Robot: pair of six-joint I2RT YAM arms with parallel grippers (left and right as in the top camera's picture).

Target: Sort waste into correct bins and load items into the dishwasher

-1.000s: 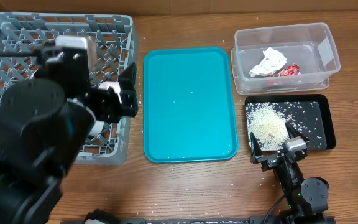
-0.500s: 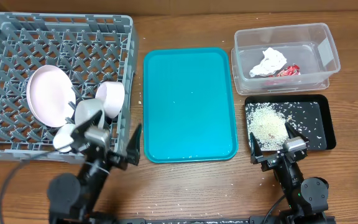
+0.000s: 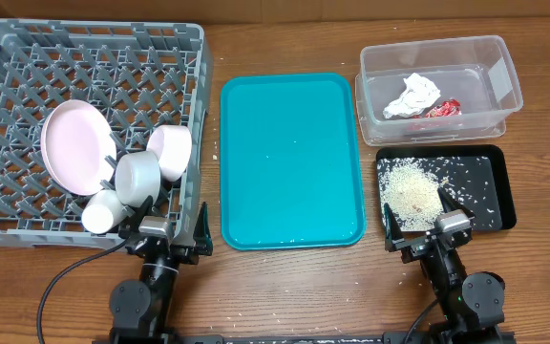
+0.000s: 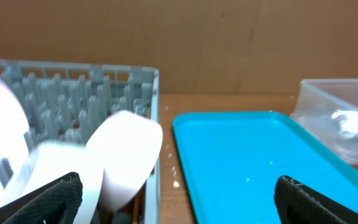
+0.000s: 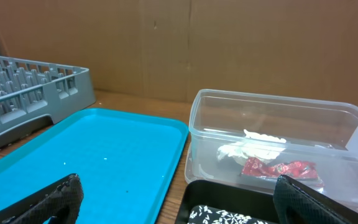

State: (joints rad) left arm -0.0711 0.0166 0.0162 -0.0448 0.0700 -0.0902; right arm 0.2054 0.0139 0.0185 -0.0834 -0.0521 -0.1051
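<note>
Seen from overhead, the grey dish rack (image 3: 8, 57) sits at 9 o'clock on the counter (image 3: 294, 287), and only this view shows its whole load. The pink-white plate (image 3: 73, 145) stands on edge. The grey-blue bowl (image 3: 139, 177) and the pale bowl (image 3: 170, 151) are tilted just beside it, and the white cup (image 3: 103, 212) lies at the rack's 5 o'clock corner. The teal tray (image 3: 289, 158) lies bare in the middle. At 2 o'clock the clear tub (image 3: 504, 86) holds the crumpled napkin (image 3: 416, 94), with the red wrapper (image 3: 444, 108) touching it. Just below, at 4 o'clock, the black tray (image 3: 499, 191) holds a heap of rice (image 3: 409, 186) with loose grains scattered toward 3 o'clock. The left gripper (image 3: 165, 223) hovers at 7 o'clock by the rack's near wall, and the right gripper (image 3: 420, 216) at 5 o'clock by the black tray. Both are spread wide and grasp nothing. The left wrist view shows the plate and bowls only as a pale blur close up, with the tub's corner at 3 o'clock. The right wrist view shows the napkin and wrapper through the tub's side, with rice only at its bottom edge. Both wrist views show the cardboard wall (image 5: 229, 43) behind the counter, which the overhead view barely catches.
</note>
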